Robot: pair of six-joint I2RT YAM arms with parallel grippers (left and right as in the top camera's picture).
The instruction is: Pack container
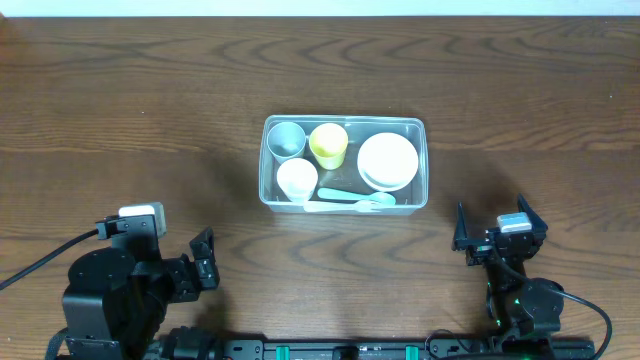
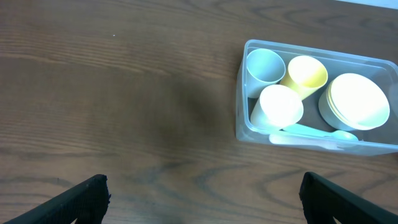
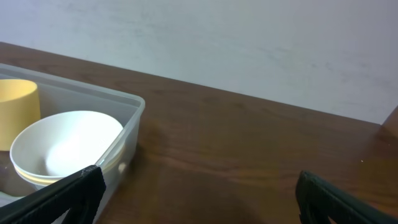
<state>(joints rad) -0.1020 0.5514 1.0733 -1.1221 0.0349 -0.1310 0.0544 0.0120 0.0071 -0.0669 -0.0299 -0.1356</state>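
The clear plastic container (image 1: 424, 165) stands at the table's middle. It holds a grey-blue cup (image 1: 287, 140), a yellow cup (image 1: 329, 145), a white cup (image 1: 297, 179), stacked white bowls (image 1: 387, 160) and pale spoons (image 1: 352, 201). It also shows in the left wrist view (image 2: 240, 118) and the right wrist view (image 3: 127, 134). My left gripper (image 1: 205, 260) is open and empty at the front left, apart from the container. My right gripper (image 1: 497, 232) is open and empty at the front right, just right of the container.
The wooden table (image 1: 130, 120) surrounds the container. A pale wall (image 3: 249, 43) rises behind the table's far edge in the right wrist view. Both arm bases sit at the front edge.
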